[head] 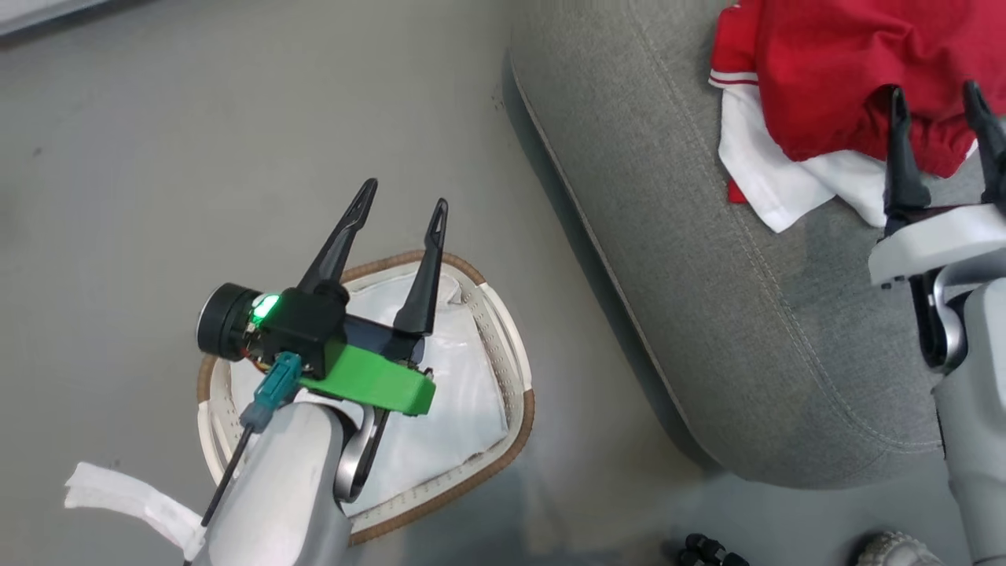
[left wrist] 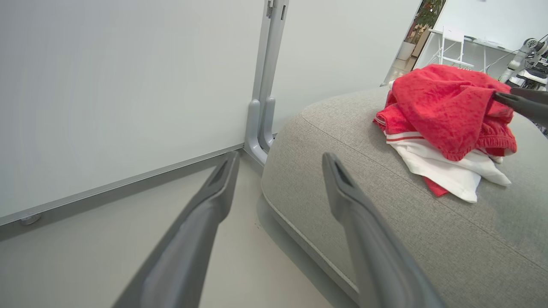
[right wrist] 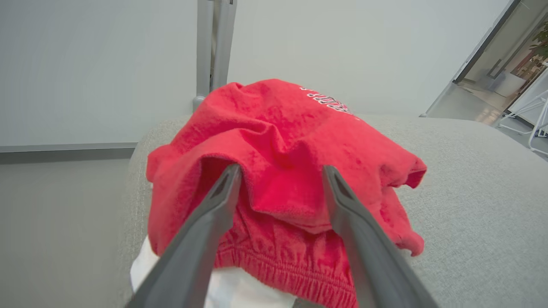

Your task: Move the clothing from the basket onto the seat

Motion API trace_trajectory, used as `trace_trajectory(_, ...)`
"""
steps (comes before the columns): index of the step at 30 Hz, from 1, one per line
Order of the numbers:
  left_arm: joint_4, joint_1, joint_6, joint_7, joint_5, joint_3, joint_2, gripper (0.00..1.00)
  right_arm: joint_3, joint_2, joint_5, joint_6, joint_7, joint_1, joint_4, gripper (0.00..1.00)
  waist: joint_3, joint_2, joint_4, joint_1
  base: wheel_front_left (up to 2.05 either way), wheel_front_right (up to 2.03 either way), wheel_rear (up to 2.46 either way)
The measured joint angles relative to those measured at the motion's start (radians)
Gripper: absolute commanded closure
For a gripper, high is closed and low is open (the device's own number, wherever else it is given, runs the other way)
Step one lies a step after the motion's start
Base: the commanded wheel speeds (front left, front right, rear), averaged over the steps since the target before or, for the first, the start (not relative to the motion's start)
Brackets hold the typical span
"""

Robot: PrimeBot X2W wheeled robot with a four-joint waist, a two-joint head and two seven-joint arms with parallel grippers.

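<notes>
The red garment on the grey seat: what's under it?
A white garment with red stripe trim pokes out beneath the red garment, both on the seat. How far it reaches underneath is covered.

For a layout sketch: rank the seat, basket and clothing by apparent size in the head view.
1. Seat, clearly largest.
2. Basket, partly hidden by the left arm.
3. Clothing, smallest as seen, but cut off by the picture's edge, so unsure against the basket.

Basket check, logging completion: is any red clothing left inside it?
No, the basket shows white liner inside; the clothing lies on the seat.
</notes>
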Motion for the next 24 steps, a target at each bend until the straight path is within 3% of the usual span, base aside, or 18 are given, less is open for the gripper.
trace_trajectory(12, -0.006, 0.12, 0.037, 0.0, -0.035, 0.11, 0.0, 0.0, 0.103, 0.073, 0.052, 0.0, 0.0, 0.151, -0.122, 0.0, -0.163, 0.0, 0.04, -0.0002, 0.0, 0.0, 0.0)
trace_trajectory(24, 0.068, 0.221, 0.094, 0.0, -0.064, 0.209, 0.0, 0.0, 0.183, 0.127, 0.057, 0.0, 0.0, 0.24, -0.093, 0.0, -0.249, 0.0, 0.19, -0.0002, 0.0, 0.0, 0.0)
